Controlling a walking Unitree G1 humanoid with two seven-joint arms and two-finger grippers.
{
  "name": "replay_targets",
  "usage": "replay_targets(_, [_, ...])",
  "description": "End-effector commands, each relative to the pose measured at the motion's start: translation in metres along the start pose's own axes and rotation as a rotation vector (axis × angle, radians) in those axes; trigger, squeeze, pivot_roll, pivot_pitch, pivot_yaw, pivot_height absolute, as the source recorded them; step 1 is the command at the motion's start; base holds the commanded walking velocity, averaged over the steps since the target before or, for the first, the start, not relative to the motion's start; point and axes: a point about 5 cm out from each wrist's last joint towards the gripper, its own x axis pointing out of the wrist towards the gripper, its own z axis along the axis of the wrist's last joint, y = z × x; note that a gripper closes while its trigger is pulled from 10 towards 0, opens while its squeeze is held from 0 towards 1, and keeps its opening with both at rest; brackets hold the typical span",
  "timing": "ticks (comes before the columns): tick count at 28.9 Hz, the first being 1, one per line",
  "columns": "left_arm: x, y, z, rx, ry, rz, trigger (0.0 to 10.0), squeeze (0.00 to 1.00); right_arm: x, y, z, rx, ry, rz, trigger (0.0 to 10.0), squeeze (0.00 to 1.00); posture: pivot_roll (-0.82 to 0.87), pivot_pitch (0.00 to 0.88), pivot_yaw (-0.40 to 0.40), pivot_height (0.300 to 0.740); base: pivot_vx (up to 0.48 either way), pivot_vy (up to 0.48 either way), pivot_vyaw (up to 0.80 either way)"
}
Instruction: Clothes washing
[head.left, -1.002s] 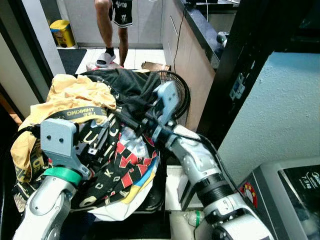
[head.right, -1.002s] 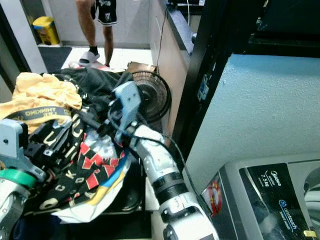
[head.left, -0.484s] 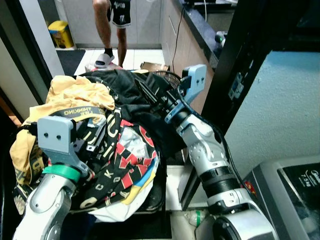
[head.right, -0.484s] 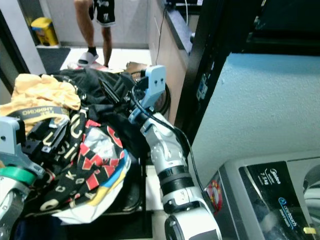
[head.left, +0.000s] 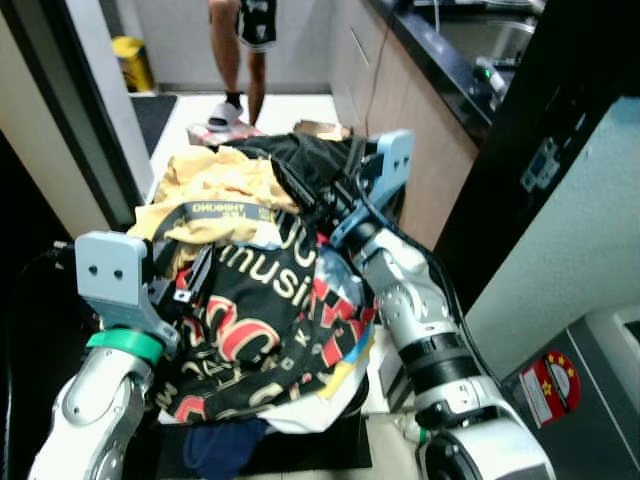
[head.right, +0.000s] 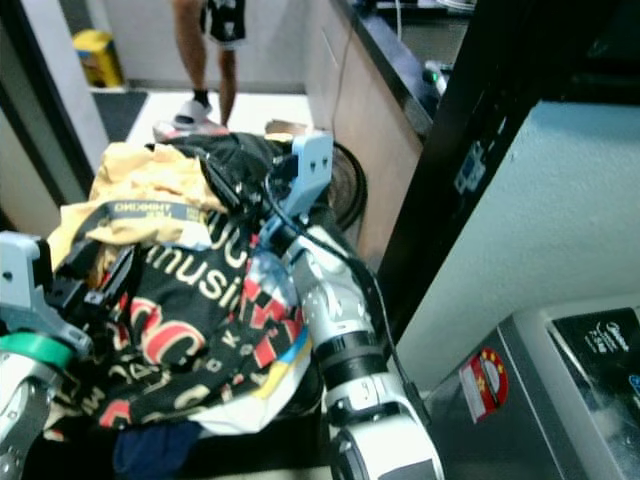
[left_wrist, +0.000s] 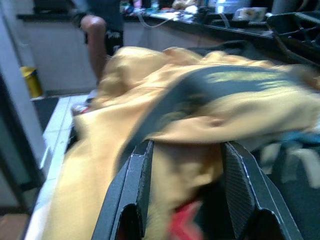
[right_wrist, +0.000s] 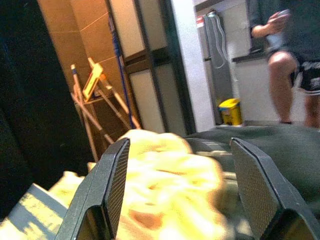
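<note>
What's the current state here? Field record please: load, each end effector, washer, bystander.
load: heap of clothes; yellow fabric garment, black printed "music" shirt, black garment
left end effector: open, fingers either side of yellow fabric
right end effector: open, above the heap's far side
washer: grey top-loading machine, on the robot's right
bystander: person's legs on the tiled floor beyond the heap

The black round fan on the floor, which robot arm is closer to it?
The right. The right end effector sits over the black clothes right beside the black round fan; the left end effector is across the laundry pile, by the yellow shirt.
</note>
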Motion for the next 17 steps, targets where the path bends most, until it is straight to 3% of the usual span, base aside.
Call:
replay_targets(1, [-0.0019,-0.0009,-0.0018,-0.005,0.003,0.008,10.0,0.00,0.0020,0.0016,-0.0004,-0.004,0.006,0.008,10.0,0.00,0.08,0.012,-0.003,0.740,0.000,-0.480,0.00])
replay_targets(17, [-0.0055,-0.0008,-0.0022,-0.043,0.002,0.011,10.0,0.00,0.0033,-0.0047,0.0020,-0.012,0.015,0.006,10.0,0.00,0.09,0.020,-0.010,0.740,0.000,0.000,0.00])
